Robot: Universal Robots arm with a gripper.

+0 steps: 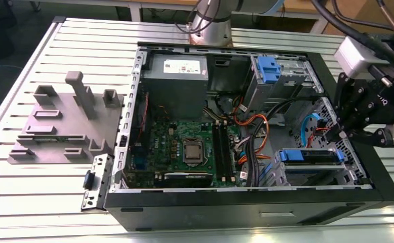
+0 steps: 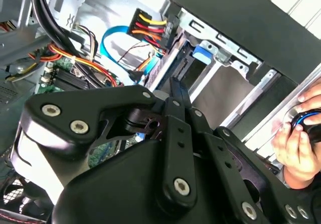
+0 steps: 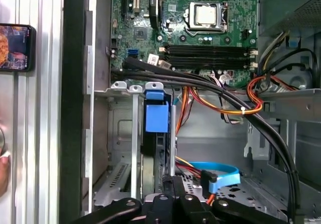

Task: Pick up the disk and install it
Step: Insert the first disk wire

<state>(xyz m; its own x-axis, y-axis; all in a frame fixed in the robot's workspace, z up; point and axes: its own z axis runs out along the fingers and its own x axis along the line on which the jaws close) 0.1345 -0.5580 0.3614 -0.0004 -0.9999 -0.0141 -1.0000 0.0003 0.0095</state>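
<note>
Though its jaws seem shut on nothing, the gripper [image 1: 344, 134] hangs at the exterior view's right, just above the disk [image 1: 310, 156] seated lower right in the case [image 1: 251, 201]. The disk is likely rigid, weighty and shock-sensitive, and is best gripped by its sides.

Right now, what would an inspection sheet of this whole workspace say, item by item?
Surface: slatted metal table carrying an open computer case.
Job's things: the disk, blue-railed, sits inside the case.
Clutter: grey slotted tray beside the case; a phone on the table.
Pincer: the pincer hangs close by the disk.
Cables: black, orange and blue cables loop inside the case.
Surroundings: a person's hand near the case.
</note>
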